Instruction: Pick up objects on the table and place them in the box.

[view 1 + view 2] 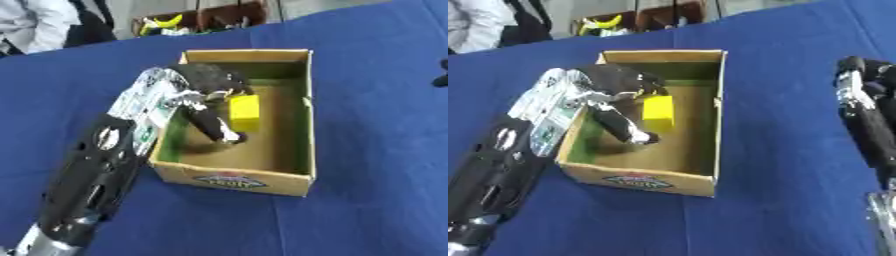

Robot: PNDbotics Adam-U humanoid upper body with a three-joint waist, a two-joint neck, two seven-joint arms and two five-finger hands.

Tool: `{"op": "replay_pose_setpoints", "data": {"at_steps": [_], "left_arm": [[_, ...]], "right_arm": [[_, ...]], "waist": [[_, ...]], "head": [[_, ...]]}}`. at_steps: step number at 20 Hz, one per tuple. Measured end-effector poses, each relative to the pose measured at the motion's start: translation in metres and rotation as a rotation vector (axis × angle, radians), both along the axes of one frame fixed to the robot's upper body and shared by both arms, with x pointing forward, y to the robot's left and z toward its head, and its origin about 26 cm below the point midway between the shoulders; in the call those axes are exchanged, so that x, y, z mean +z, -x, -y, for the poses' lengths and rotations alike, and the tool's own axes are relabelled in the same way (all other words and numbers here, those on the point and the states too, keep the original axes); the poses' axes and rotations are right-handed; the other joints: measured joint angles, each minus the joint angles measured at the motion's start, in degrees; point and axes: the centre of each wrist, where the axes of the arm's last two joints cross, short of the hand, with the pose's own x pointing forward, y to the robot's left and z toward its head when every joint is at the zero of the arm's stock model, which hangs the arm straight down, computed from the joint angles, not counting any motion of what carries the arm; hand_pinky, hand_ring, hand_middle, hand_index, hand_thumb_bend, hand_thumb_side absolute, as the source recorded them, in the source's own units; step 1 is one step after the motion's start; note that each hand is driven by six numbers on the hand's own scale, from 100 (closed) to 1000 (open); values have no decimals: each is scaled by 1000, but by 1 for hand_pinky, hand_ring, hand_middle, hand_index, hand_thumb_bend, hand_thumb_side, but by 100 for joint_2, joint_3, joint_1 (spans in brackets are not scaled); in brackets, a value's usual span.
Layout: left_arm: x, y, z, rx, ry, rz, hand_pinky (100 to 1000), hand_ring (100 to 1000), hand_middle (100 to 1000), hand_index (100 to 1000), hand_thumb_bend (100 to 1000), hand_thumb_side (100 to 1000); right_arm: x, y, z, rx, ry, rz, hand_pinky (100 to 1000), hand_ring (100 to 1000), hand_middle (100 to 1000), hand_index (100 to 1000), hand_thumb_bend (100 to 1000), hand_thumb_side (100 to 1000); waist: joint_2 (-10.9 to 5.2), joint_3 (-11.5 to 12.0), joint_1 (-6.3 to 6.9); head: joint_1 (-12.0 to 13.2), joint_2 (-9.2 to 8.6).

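1. Left eye view: the left hand (206,95) reaches over the left wall of the box (297,145), which sits near the middle of the blue desk (367,210). Its fingers hang down into the box, fairly straight, and a yellow block (245,112) sits just beside them, upright on the box floor towards the far half. I cannot tell whether a finger touches the block; nothing looks curled round it, so I judge the hand released.
2. Same view: the box front carries a red and blue label (229,181); its writing cannot be read.
3. Right eye view: the right hand (864,85) shows at the desk's right edge, well apart from the box. Whether it is clenched or relaxed I cannot tell.
4. Same view, progress: the block lies inside the box, so that placement looks done, barring the hand's withdrawal. No other loose object shows on the desk in either view, so little seems left, though parts of the desk are outside the views.
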Motion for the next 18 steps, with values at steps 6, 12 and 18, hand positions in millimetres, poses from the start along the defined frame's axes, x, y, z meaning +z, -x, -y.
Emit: {"op": "replay_pose_setpoints", "data": {"at_steps": [6, 12, 18], "left_arm": [[30, 19, -1, -37, 49, 119, 660, 859, 932, 1000, 957, 1000], [63, 51, -33, -48, 405, 314, 587, 807, 847, 994, 593, 1000], [54, 84, -80, 21, 937, 505, 567, 794, 810, 982, 291, 1000]], "right_arm": [[0, 0, 0, -6, -5, -1, 900, 971, 537, 719, 100, 724], [0, 0, -1, -11, -17, 0, 900, 970, 538, 719, 100, 736], [-2, 1, 2, -26, -27, 4, 898, 967, 538, 719, 100, 735]], "waist": [[-6, 41, -32], [-64, 202, -101], [-180, 453, -153]], "head": [[6, -40], [-76, -37], [-279, 23]]}}
